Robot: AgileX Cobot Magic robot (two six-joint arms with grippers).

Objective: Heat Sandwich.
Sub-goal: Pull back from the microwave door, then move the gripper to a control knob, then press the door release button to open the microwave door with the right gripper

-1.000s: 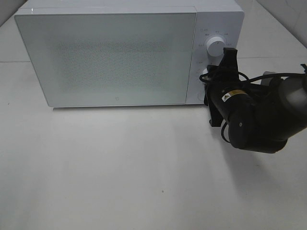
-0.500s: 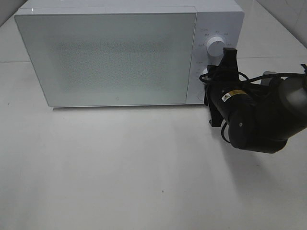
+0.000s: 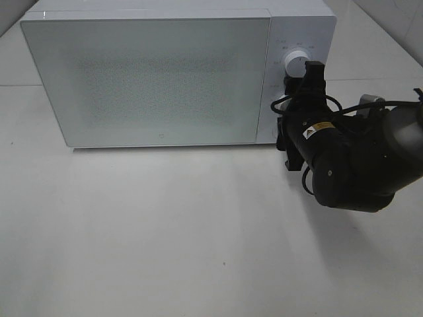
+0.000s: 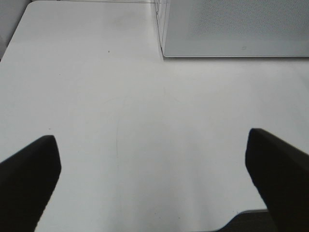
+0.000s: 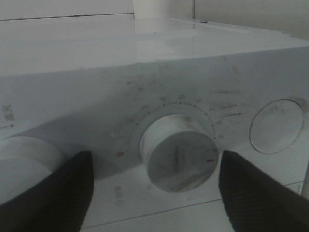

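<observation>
Door (image 3: 145,79) of the microwave (image 3: 301,20) is shut and the sandwich is not visible, presumably inside; right gripper (image 5: 154,166) straddles a control dial (image 5: 179,153), fingers spread clear of it, left gripper (image 4: 152,145) spread wide over the table (image 4: 96,72), so whether heating is set cannot be told.

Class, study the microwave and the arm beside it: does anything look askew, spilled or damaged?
Nothing stands out. The microwave sits squarely with its door shut, and the right gripper stands open on either side of a control knob.
</observation>
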